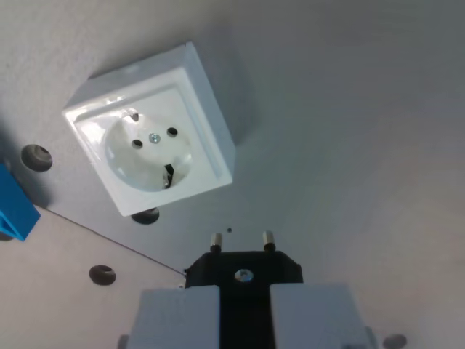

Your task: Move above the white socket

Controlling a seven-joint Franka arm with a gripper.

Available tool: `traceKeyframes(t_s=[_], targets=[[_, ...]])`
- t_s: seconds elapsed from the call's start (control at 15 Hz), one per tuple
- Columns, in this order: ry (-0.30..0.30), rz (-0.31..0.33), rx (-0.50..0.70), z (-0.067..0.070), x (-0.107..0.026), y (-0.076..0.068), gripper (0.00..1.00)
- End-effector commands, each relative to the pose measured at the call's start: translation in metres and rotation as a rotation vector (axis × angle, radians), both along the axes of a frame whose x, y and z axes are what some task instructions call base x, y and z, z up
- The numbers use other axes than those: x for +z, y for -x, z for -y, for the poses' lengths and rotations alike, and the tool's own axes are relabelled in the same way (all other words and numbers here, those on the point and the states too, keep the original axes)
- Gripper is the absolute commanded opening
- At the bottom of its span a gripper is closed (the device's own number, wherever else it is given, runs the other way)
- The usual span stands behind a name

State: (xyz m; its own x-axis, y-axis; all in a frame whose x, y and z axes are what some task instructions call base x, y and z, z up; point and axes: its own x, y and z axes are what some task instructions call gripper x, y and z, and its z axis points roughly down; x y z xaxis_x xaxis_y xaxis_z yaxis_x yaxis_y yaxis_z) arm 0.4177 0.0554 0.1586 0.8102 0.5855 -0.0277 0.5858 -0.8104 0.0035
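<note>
The white socket [151, 145] is a square wall-type box with a round recess, two pin holes and a centre screw. It sits on the grey surface in the upper left of the wrist view, turned at an angle. My gripper [244, 305] is at the bottom centre, its two white fingers [182, 316] shut on a black plug [243, 270]. The plug's two metal pins [216, 241] point up the picture toward the socket. The pins are apart from the socket, below it and toward the wrist view's right.
A blue block [14, 207] sits at the left edge. Several round holes [36, 157] dot the grey plate [349, 109]. A seam [109, 238] runs diagonally across the lower left.
</note>
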Motion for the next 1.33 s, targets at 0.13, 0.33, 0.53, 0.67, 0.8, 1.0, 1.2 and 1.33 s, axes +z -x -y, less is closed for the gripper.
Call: traceKeyframes(t_s=[0.13,0.33,0.53,0.67,0.8,1.0,1.2,1.33], targets=[[-0.032,0.099,0.186,-0.008,-0.018,0.007,0.0],[-0.025,0.1,0.21,-0.014,-0.027,0.01,0.0],[-0.016,0.102,0.228,-0.019,-0.035,0.013,0.0],[-0.011,0.109,0.238,-0.022,-0.039,0.015,0.0],[-0.007,0.112,0.238,-0.025,-0.043,0.017,0.0],[-0.004,0.113,0.241,-0.028,-0.048,0.019,0.0],[-0.003,0.117,0.233,-0.03,-0.051,0.021,0.0],[0.0,0.119,0.225,-0.032,-0.053,0.022,0.0]])
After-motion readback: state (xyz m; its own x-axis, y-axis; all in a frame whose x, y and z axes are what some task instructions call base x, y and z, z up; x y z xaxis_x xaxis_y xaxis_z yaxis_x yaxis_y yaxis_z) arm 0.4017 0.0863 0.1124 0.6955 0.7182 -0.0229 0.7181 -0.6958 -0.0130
